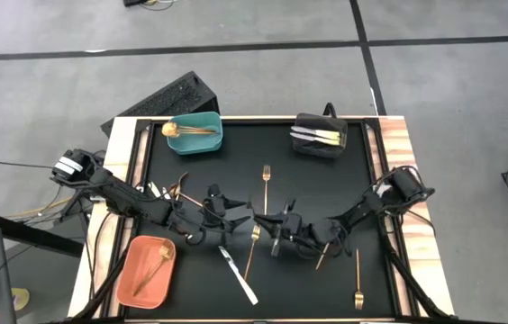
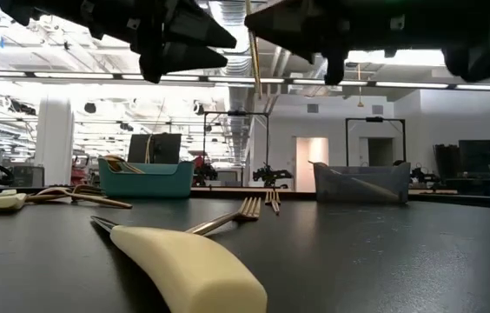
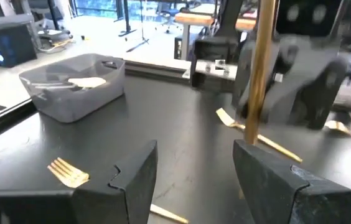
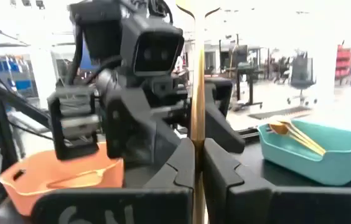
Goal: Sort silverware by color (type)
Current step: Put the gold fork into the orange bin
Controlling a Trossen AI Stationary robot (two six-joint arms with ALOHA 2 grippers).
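Near the middle of the black table, my right gripper is shut on a slim gold piece of silverware that stands upright. My left gripper faces it, open and holding nothing. The gold handle rises just beyond one left fingertip; whether they touch I cannot tell. A gold fork and a white-handled knife lie flat on the table below the grippers. The teal bin holds gold pieces, the dark bin silver-white ones, and the orange bin a copper one. My right gripper pinches the gold piece's thin handle between its two fingers. The fingers come in about level from the table's right and lie across the handle. The piece stands upright, its head above the fingers and its lower end hanging clear of the table.
More silverware lies loose: a fork toward the far side, a gold fork at the near right, a copper piece under the right arm, and several pieces under the left arm. A bulky black box sits beyond the far left corner.
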